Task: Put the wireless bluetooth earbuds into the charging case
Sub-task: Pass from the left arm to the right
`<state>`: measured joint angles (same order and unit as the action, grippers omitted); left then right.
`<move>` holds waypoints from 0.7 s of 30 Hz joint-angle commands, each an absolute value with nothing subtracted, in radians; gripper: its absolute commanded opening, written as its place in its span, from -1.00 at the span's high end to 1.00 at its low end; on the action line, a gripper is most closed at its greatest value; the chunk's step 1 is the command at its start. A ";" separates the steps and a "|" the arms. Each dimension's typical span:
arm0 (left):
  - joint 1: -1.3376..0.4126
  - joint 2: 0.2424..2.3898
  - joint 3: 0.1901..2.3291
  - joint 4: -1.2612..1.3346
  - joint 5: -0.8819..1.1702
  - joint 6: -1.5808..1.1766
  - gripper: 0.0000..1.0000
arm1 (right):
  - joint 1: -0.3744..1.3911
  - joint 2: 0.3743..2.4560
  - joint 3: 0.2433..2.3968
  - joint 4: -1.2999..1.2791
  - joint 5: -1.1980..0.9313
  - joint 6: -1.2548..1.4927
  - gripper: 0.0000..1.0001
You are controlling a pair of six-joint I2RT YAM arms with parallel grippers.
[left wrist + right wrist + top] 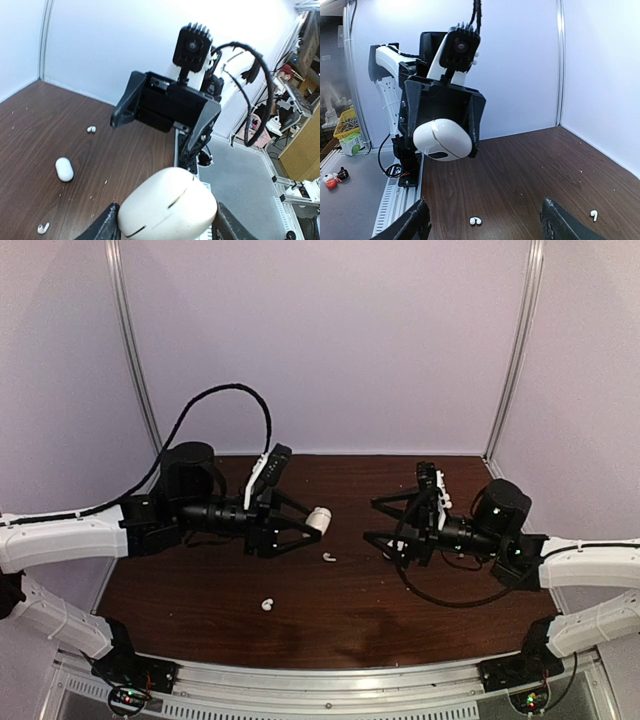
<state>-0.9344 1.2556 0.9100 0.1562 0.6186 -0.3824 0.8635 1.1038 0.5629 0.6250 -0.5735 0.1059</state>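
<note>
Left gripper (316, 520) clenched on case (170, 205); right gripper (372, 520) released. Second case (64, 169) on table (200, 590). One earbud (328, 557) at held case's 6 o'clock, another earbud (266, 605) at 7.

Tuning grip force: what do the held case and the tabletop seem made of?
The case: smooth white plastic, apparently, slightly glossy with a soft highlight and thin lid seam. The table: dark wood-grain surface, faintly reflective; laminate or veneer, can't tell.
</note>
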 commanded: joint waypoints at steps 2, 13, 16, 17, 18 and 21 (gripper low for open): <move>-0.929 1.273 0.923 0.443 0.746 -0.440 0.18 | 0.956 1.055 0.594 0.618 -0.461 -0.043 -0.54; -0.944 1.341 0.910 0.655 0.810 -0.559 0.19 | 1.141 1.112 0.690 0.607 -0.242 -0.239 -0.57; -0.953 1.354 0.910 0.687 0.823 -0.574 0.19 | 1.166 1.139 0.709 0.617 -0.216 -0.276 -0.58; -0.956 1.358 0.910 0.697 0.828 -0.580 0.19 | 1.173 1.145 0.714 0.622 -0.205 -0.286 -0.58; -0.958 1.363 0.910 0.705 0.834 -0.585 0.19 | 1.178 1.152 0.718 0.629 -0.198 -0.298 -0.58; -0.960 1.370 0.902 0.748 0.844 -0.611 0.18 | 1.191 1.169 0.735 0.642 -0.187 -0.315 -0.56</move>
